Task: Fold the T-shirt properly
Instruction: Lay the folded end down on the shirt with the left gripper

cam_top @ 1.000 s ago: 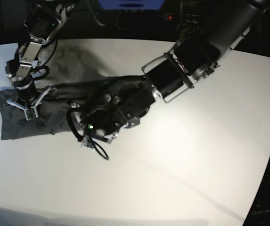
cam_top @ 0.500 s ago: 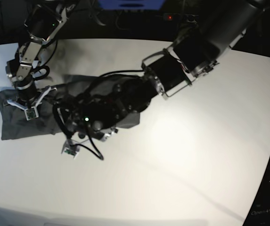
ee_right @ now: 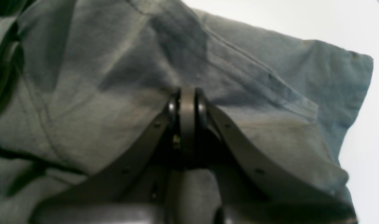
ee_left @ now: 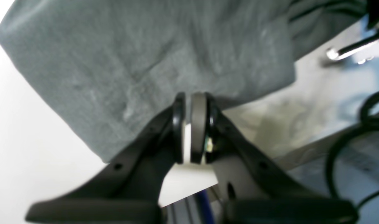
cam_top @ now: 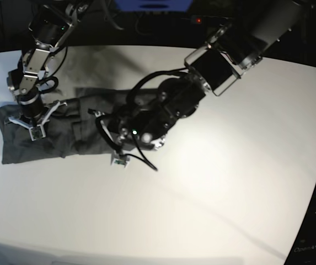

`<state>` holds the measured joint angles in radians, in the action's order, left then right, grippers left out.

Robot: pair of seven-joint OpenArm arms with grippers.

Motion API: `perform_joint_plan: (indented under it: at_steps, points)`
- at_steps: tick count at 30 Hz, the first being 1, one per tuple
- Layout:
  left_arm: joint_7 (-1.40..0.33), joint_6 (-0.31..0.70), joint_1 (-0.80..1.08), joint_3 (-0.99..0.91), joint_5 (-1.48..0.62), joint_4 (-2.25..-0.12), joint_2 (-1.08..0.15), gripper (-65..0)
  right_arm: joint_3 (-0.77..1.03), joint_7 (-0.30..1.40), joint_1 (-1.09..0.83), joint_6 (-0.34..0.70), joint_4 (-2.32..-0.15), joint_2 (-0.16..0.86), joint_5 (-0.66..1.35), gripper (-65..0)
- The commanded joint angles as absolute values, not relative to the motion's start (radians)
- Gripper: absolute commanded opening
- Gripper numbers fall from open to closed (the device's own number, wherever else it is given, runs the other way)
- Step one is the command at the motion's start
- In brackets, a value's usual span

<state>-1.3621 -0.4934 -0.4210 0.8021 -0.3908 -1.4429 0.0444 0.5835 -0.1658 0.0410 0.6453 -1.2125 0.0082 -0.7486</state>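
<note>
The dark grey T-shirt lies in a folded band on the left of the white table. My right gripper stands on its left part. In the right wrist view its tips are shut together, pressed into a crease of the shirt. My left gripper is at the shirt's near right edge, well above the table. In the left wrist view it is shut, tips at the edge of the flat cloth, with no cloth seen between them.
The white table stretches right and toward me. My left arm's thick body reaches across the table's back and hides the shirt's right end. A black cable loop hangs at the right of the left wrist view. Dark equipment lies beyond the far edge.
My left gripper swung left across the shirt's near edge, then back right and slightly away from me. The shirt's right part now ends further left. My right gripper stayed still.
</note>
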Motion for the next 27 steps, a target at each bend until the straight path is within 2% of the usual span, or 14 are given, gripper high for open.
perform_joint_plan:
  at_steps: [1, 10, 15, 27]
  points:
    - [-1.354, -0.492, -0.447, 0.776, -0.389, -1.463, 0.056, -61.6, 0.578, -0.088, 0.033, 0.698, -1.204, 0.002, -0.792, -64.4]
    - [-1.362, -0.49, -0.415, 0.602, -0.392, -1.438, -0.004, -61.6, 0.576, -0.088, 0.031, 0.698, -1.204, 0.004, -0.794, -64.4]
    - [-1.334, -0.487, -0.4, 0.605, -0.397, -1.417, -0.036, -61.6, 0.578, -0.088, 0.031, 0.698, -1.204, 0.004, -0.794, -64.6]
    - [-1.21, -0.486, -0.404, 0.657, -0.39, -1.219, -0.027, -61.6, 0.578, -0.088, 0.031, 0.698, -1.21, 0.005, -0.794, -64.4]
